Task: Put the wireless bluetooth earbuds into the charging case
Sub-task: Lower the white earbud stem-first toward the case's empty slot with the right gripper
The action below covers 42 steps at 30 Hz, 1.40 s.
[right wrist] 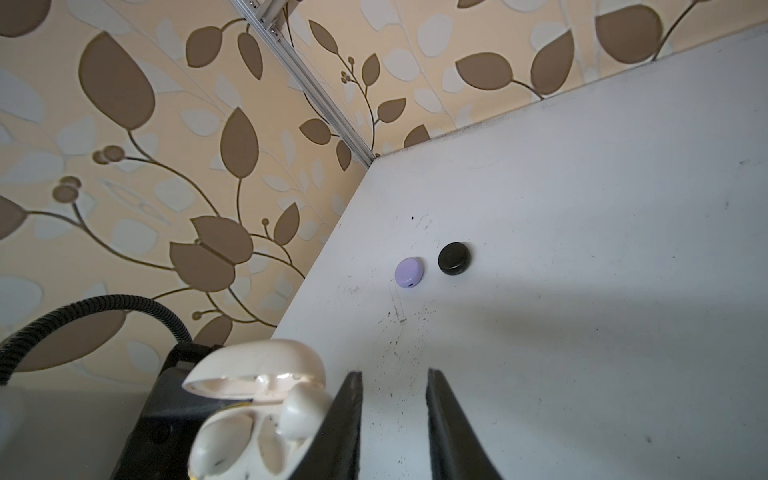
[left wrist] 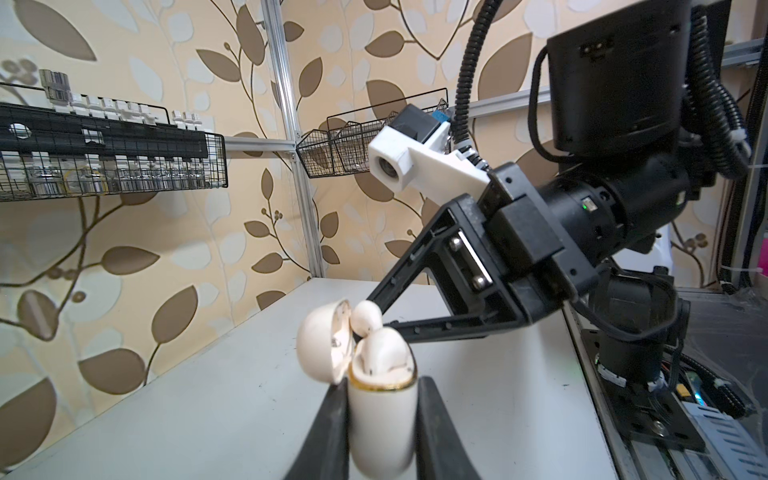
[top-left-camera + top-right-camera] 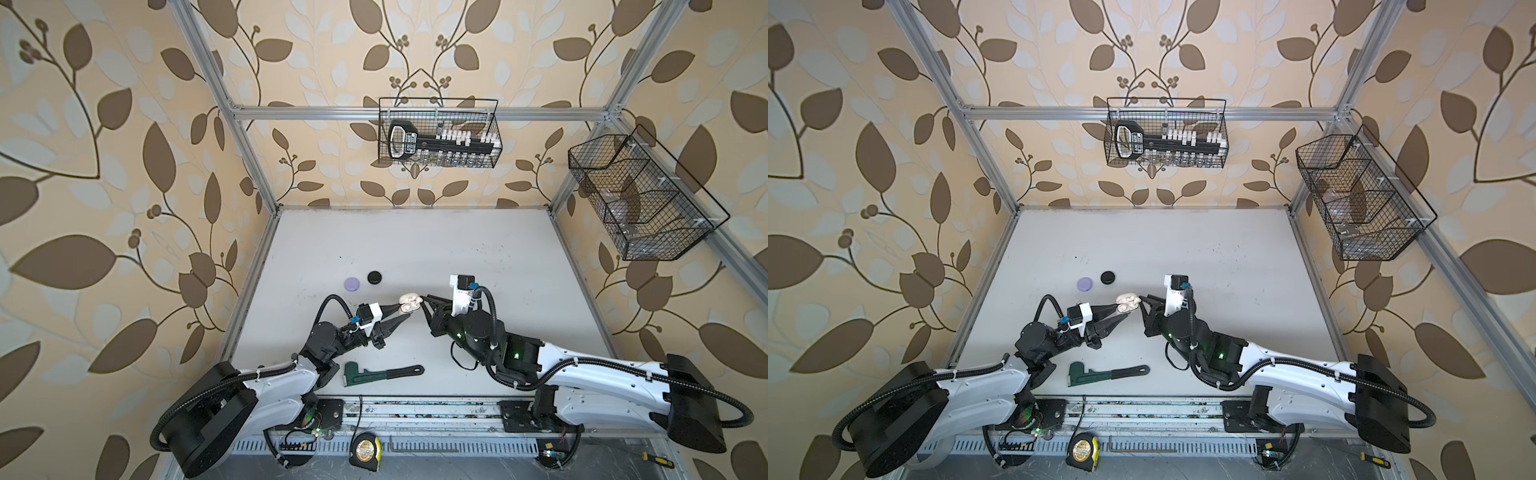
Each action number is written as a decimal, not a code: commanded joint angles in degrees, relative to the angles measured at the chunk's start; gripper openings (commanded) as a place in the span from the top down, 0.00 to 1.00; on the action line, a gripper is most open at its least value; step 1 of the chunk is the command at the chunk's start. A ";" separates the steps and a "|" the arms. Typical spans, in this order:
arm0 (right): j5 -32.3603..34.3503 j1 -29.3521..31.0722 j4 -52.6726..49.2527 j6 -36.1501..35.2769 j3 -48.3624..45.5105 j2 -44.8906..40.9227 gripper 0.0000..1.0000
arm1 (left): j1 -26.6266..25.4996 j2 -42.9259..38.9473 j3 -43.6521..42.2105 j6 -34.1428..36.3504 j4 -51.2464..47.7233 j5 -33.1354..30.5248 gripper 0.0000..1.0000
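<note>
- A closed lilac case (image 3: 351, 284) lies on the bench (image 3: 457, 249) near its left edge, about halfway back.
- A closed black case (image 3: 375, 277) lies just beside it on the right, not touching it.
- A green pipe wrench (image 3: 380, 373) lies near the front edge, between the two arms.
- The left gripper (image 2: 382, 399) is clamped on the body of the white charging case (image 2: 380, 419), one finger on each side. The case is near the middle of the bench with its lid swung open.
- A seated earbud (image 2: 384, 351) sits low in the case. A raised earbud (image 2: 365, 316) stands higher, beside the lid.
- The right gripper (image 1: 395, 374) has its jaws narrowly apart, with only bare bench showing between them. The outer side of one finger (image 1: 347, 415) touches the raised earbud.
</note>
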 commanded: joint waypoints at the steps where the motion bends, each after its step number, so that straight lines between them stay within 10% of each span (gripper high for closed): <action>1: 2.26 2.07 0.34 -2.04 2.37 -0.63 0.72 | -0.48 -1.11 0.42 0.13 4.42 0.90 1.00; 17: 10.03 4.16 -3.48 -3.00 1.30 -2.65 0.72 | -0.53 -1.36 0.30 0.17 4.69 1.11 1.00; 25: -1.53 -4.15 1.84 -2.51 -2.46 -3.08 0.70 | -0.75 -2.30 0.39 0.28 4.37 2.26 1.00; 42: -6.91 -2.12 4.35 -8.11 2.24 -1.45 0.66 | -0.75 -1.53 0.51 0.43 4.38 2.36 1.00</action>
